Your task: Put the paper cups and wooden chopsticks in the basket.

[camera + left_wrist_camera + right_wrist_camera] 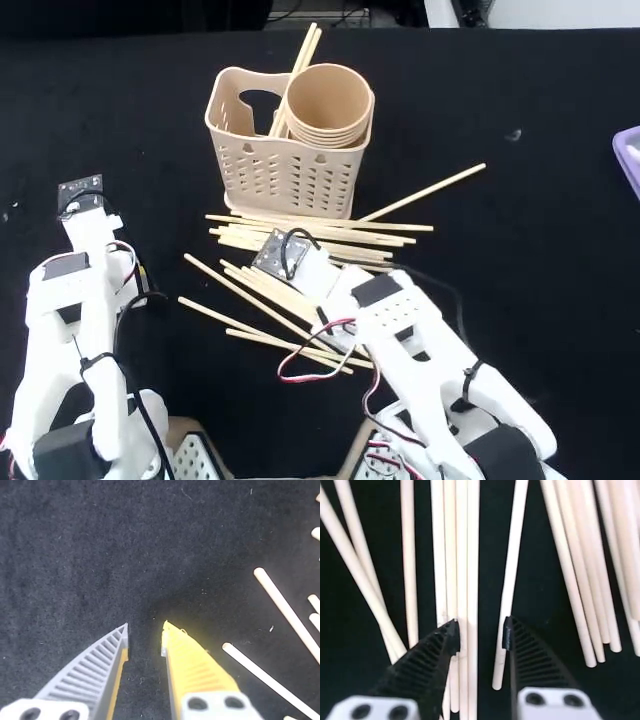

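— At the basket [285,175], status?
— Paper cups [328,100] and two chopsticks [308,45] stowed. Remaining chopsticks [320,232] lie loose on table [520,250] beside it. My right gripper [480,625] stands open over them; left gripper [145,632] open, empty.

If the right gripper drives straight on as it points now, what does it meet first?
The loose wooden chopsticks lying on the table. The right gripper is open, aimed into the pile, with sticks in line between its fingertips. The gap left looks small, though depth is unclear.
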Robot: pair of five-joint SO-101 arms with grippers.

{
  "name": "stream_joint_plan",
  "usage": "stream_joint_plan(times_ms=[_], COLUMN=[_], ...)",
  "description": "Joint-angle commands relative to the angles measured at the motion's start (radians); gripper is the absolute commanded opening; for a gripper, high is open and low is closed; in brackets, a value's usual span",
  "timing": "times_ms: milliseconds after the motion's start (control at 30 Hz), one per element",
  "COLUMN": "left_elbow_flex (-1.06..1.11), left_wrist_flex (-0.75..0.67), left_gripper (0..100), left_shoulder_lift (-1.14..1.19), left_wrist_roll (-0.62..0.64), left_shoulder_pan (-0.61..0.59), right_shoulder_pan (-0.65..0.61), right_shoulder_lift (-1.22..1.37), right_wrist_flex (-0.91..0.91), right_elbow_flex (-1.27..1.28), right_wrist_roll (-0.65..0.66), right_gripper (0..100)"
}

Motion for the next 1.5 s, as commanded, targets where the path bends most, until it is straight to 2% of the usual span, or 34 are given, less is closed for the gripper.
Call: stream_joint_plan(times_ms=[0,267,467,667,833,1400,1467], left_elbow_flex=[-0.005,-0.004,-0.004,-0.004,-0.004,-0.004,-0.004], left_wrist_flex=[-0.014,-0.011,-0.012,-0.012,-0.012,-0.014,-0.014], left_gripper=[12,12,12,12,12,12,12], left_shoulder_lift=[0.000,0.000,0.000,0.000,0.000,0.000,0.000], left_wrist_roll=[-0.006,-0.006,-0.006,-0.006,-0.006,-0.006,-0.006], left_shoulder_pan=[-0.007,-0.007,-0.007,-0.007,-0.007,-0.007,-0.007], right_shoulder_pan=[-0.009,0.003,0.055,0.057,0.057,0.058,0.058], right_shoulder_lift=[0.005,0.021,0.191,0.274,0.274,0.274,0.274], right_wrist_flex=[-0.023,-0.044,-0.044,-0.006,-0.006,-0.003,-0.003], right_elbow_flex=[-0.004,-0.010,-0.104,-0.176,-0.177,-0.180,-0.180], right_wrist_roll=[0.005,0.049,0.051,0.054,0.054,0.052,0.049], right_gripper=[15.2,14.9,14.9,14.5,0.8,1.6,4.3])
